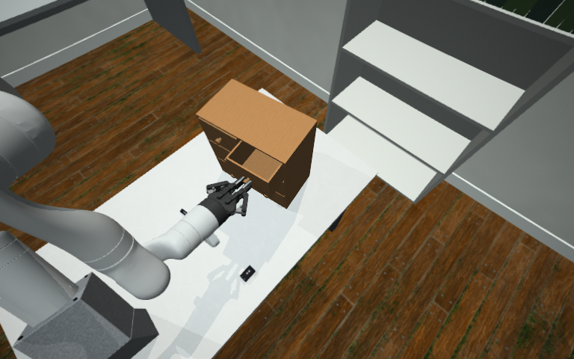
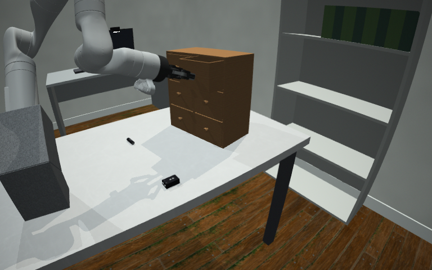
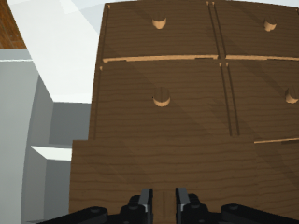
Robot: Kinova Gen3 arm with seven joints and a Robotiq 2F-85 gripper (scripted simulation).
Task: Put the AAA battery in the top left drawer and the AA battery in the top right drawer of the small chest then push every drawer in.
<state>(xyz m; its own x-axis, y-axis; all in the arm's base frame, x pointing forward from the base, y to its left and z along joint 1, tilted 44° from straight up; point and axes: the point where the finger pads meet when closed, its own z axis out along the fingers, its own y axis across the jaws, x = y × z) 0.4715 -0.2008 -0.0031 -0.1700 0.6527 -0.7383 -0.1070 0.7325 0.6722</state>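
Note:
The small brown chest (image 1: 258, 114) (image 2: 237, 95) stands upright on the table. Its top right drawer (image 1: 260, 164) (image 2: 200, 68) (image 3: 117, 173) is partly out and looks level; no battery shows in the visible part of its inside. My gripper (image 1: 245, 182) (image 2: 192, 76) (image 3: 163, 201) is shut on that drawer's knob. The top left drawer's knob (image 1: 218, 139) shows, and that drawer looks pushed in. One small black cylindrical battery (image 1: 183, 212) (image 2: 130, 140) lies on the table in front of the chest; its size class cannot be told. A second cylindrical battery is not seen.
A black block (image 1: 247, 273) (image 2: 170, 181) with small pale marks lies nearer the long edge of the white table (image 1: 338, 182) (image 2: 95, 127). The lower drawers look pushed in. A tall grey shelf unit (image 1: 423, 97) (image 2: 334, 95) stands beyond the table.

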